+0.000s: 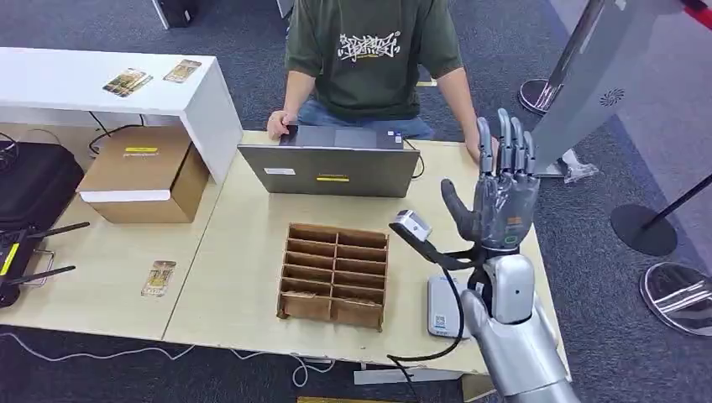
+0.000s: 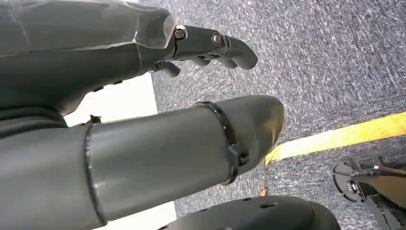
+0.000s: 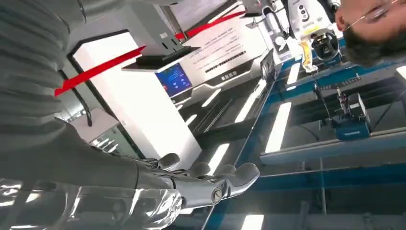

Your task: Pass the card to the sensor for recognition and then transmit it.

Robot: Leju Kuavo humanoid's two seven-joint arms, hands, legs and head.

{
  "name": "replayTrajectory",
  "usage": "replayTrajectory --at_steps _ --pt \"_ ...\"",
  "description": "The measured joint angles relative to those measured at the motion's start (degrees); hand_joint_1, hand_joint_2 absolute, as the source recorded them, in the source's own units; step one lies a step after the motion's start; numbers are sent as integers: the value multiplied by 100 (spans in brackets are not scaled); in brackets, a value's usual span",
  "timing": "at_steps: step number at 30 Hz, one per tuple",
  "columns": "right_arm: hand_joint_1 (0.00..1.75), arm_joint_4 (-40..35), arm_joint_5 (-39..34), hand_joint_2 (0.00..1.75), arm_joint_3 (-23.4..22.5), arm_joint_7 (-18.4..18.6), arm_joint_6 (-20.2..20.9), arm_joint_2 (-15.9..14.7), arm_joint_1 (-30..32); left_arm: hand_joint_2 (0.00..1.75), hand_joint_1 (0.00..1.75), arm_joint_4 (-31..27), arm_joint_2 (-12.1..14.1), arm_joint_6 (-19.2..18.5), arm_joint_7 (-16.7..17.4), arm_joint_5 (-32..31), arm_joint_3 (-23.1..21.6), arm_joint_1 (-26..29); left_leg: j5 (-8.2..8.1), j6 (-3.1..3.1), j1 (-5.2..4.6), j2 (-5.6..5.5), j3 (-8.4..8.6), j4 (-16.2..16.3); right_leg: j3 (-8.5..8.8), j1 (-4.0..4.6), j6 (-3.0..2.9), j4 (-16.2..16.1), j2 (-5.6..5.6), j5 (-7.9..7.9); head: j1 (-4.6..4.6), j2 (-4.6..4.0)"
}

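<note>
The right robot hand (image 1: pixel 502 197) is raised, fingers spread, holding nothing. The card (image 1: pixel 159 278) lies flat near the table's front-left edge — thin, light, stiff, probably slick — best pinched by an edge.

— How's the light?
— Bright and even from the ceiling strips (image 3: pixel 280 125); shadows on the table (image 1: pixel 243 260) are soft, the white counter (image 1: pixel 75 80) nearly washes out.
— Sharp?
— Head view, yes. The wrist views go soft up close, with glare on the right hand.
</note>
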Motion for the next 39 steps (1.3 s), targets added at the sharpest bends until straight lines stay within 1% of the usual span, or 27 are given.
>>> replayTrajectory --at_steps 6,10,15,20,24,29,34,39 --pt "0 -234 46 175 -103 -162 0 11 370 0 0 0 -2 46 -31 77 66 27 0 0 0 -1 -3 0 0 0 0 0 0 0 2 0" --pt "0 -341 173 175 -168 -206 0 66 577 0 0 0 -7 48 -28 103 107 32 0 0 0 -1 -3 0 0 0 0 0 0 0 2 0" --pt "0 -429 304 175 -243 -208 0 140 741 0 0 0 -28 55 -13 194 210 34 0 0 0 0 -3 0 0 0 0 0 0 0 0 0" --pt "0 -494 256 175 -256 -201 0 149 843 0 0 0 -44 77 4 232 289 33 0 0 0 0 -3 0 0 0 0 0 0 0 2 0" --pt "0 -606 251 175 -293 -101 0 149 962 0 0 0 -52 72 7 229 337 34 0 0 0 -1 -3 0 -1 0 0 -1 -1 0 2 0" --pt "0 -868 348 175 -424 -44 0 149 1270 0 0 0 -59 72 -24 192 343 36 -1 0 0 -1 -4 0 -2 0 0 -2 -1 -1 2 0" --pt "0 -1111 380 175 -586 -105 0 149 1548 0 0 0 -72 77 0 149 343 40 -1 0 0 0 -6 0 -4 0 0 -2 0 -1 0 0" --pt "0 -1277 428 175 -754 -72 0 146 1799 0 0 0 -83 94 22 146 348 40 -1 0 0 0 -5 0 -4 0 0 -2 -1 -1 0 0"
